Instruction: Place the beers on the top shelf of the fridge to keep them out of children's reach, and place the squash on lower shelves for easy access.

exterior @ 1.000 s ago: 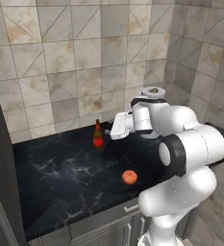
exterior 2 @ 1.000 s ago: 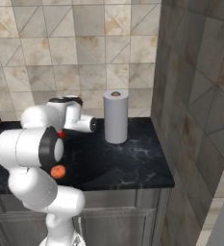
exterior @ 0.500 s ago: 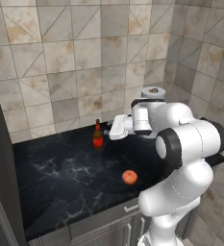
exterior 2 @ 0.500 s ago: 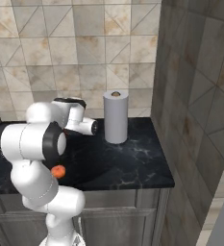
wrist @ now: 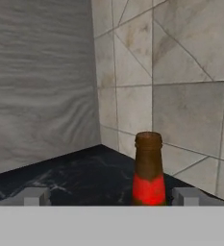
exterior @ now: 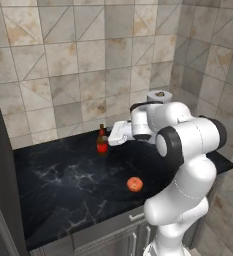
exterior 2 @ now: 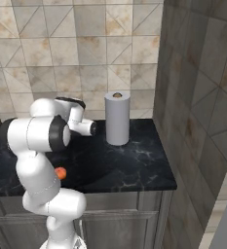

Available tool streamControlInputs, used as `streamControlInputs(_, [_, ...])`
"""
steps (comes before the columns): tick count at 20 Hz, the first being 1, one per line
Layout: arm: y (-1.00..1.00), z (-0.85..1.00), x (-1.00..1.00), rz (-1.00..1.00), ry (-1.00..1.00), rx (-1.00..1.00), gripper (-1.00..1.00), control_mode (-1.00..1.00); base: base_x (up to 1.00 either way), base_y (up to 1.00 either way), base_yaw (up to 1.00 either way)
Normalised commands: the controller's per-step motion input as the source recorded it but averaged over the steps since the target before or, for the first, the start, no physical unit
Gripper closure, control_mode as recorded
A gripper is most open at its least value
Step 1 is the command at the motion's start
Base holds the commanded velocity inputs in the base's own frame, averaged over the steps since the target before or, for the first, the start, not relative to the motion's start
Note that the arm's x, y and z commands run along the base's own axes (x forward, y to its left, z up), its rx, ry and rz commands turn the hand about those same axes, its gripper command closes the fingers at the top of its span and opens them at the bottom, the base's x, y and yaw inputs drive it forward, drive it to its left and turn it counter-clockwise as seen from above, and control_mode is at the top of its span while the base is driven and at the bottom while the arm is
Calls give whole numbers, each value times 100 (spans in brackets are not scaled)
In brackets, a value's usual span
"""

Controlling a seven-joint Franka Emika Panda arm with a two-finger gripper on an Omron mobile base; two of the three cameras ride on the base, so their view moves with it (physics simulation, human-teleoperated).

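The brown beer (exterior: 102, 142) stands upright at the back of the black counter (exterior: 63, 190), near the tiled wall, and we are lined up on it. Our gripper (exterior: 114, 136) sits just beside it at neck height. In the hand view the bottle (wrist: 148, 171) rises between the two fingertips (wrist: 32, 196), which are spread wide and not yet touching the glass. It sits nearer the right tip, so we judge a small sideways correction would centre it before we push in. We should close on the labelled body rather than the thin neck, then lift straight up to keep it from tipping. The squash (exterior: 134, 184) lies well apart, nearer the counter's front edge, clear of our path.
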Motion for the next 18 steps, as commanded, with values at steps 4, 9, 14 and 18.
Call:
streamControlInputs(4, [15,-10,25,0,1,0,-100,-100,0,0,0])
streamControlInputs(9, [10,-11,27,0,0,0,-100,-100,0,0,0])
streamControlInputs(14, [6,-12,27,0,0,0,-100,-100,0,0,0])
streamControlInputs(18, [2,-12,24,0,0,0,-100,-100,0,0,0])
